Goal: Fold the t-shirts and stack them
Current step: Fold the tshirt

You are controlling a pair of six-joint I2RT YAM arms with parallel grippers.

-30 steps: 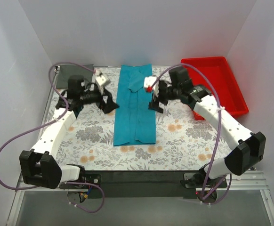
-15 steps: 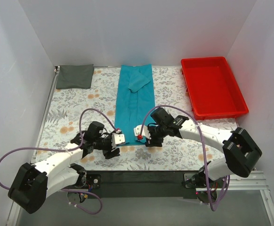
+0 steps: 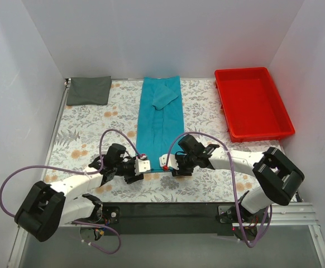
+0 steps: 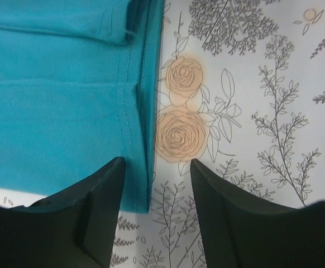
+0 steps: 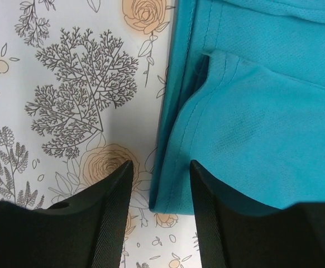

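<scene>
On the floral cloth (image 3: 95, 131) the teal t-shirt (image 3: 161, 120) lies long from twelve o'clock toward six. The red tray (image 3: 253, 106) is at two, the folded grey t-shirt (image 3: 89, 90) at eleven. The left gripper (image 4: 156, 167) and right gripper (image 5: 161, 167) straddle the teal hem's near corners, jaws spread.

Teal t-shirt (image 4: 56, 111): matt knit cloth, fine weave, stitched hems. Grey t-shirt (image 3: 89, 90): matt cloth. Tray (image 3: 253, 103): smooth red plastic, slight gloss. Tablecloth (image 4: 252, 84): smooth printed cloth, matt.
</scene>
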